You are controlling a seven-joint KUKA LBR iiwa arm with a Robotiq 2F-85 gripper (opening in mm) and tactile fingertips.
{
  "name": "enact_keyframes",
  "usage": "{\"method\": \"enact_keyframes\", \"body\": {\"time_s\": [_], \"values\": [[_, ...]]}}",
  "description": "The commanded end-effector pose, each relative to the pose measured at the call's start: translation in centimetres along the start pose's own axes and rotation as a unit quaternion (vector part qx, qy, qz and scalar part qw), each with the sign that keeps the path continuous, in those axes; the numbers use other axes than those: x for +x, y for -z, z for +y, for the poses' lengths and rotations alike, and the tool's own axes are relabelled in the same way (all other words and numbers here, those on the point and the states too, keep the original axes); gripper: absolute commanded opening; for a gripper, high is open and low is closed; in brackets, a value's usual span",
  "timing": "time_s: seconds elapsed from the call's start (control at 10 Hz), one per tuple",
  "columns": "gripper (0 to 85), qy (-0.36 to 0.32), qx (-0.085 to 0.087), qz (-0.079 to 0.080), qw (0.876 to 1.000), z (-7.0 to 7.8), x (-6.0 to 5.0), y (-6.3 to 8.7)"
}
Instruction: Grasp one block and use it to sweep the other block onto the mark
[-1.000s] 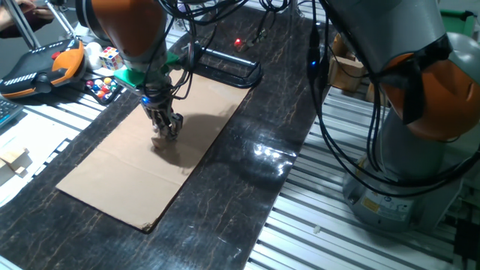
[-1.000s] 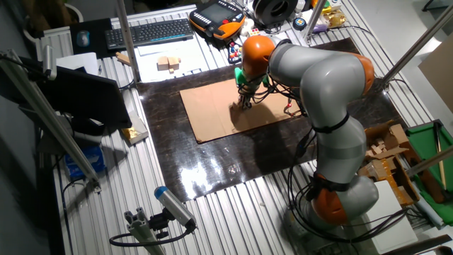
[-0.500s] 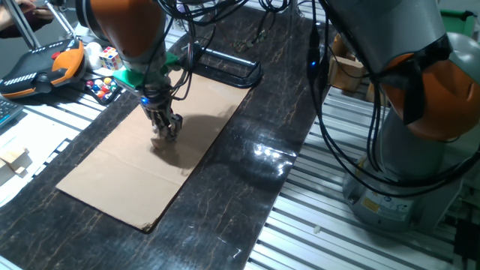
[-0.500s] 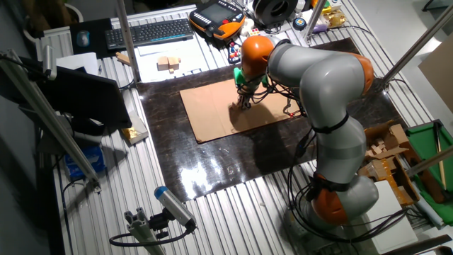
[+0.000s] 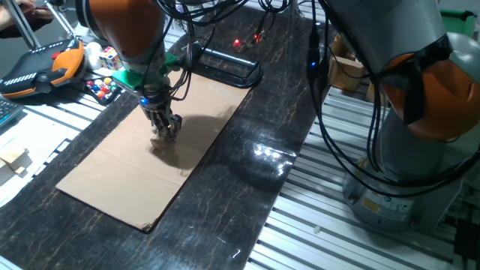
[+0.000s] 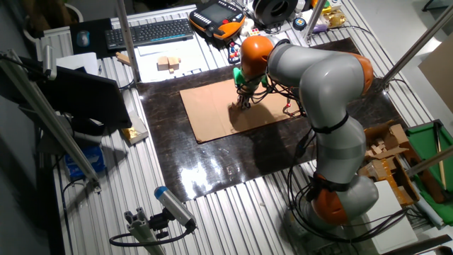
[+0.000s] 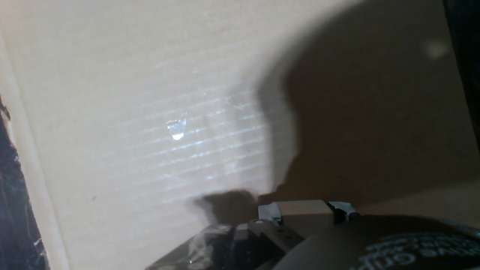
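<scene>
My gripper (image 5: 166, 133) stands low over the tan cardboard (image 5: 112, 176), near its middle; it also shows in the other fixed view (image 6: 243, 103). In the hand view two white fingertips (image 7: 268, 213) sit close together with a pale wooden block (image 7: 303, 207) between them, so the gripper looks shut on that block. The other block is hidden in all views. No dark dot mark shows clearly; only a small shiny spot (image 7: 176, 132) lies on the cardboard ahead of the fingers. The gripper's shadow covers the cardboard to the right.
A black metal frame (image 5: 225, 67) lies just behind the cardboard. A teach pendant (image 5: 37, 67), coloured balls (image 5: 105, 86) and a puzzle cube (image 5: 110, 55) sit at the back left. Wooden pieces (image 5: 11, 157) lie at the left. The robot base (image 5: 405, 150) stands at the right.
</scene>
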State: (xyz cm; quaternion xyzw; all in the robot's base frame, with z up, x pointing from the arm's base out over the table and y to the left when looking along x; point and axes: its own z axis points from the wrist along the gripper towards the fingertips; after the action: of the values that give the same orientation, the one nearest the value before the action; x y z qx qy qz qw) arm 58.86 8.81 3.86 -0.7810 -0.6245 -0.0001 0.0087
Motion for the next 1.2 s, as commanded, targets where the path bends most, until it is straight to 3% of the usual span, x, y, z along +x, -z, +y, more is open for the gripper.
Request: {"method": "enact_keyframes", "body": {"time_s": [0.0, 0.4, 0.7, 1.1], "values": [[1.0, 0.0, 0.0, 0.0, 1.0, 0.03, 0.04, 0.05], [1.3, -0.002, 0.0, -0.001, 1.0, 0.09, 0.03, 0.01], [42.7, -0.006, -0.002, -0.001, 1.0, 0.12, 0.04, -0.02], [76.7, -0.004, -0.004, -0.005, 1.0, 0.22, -0.35, 0.39]]}}
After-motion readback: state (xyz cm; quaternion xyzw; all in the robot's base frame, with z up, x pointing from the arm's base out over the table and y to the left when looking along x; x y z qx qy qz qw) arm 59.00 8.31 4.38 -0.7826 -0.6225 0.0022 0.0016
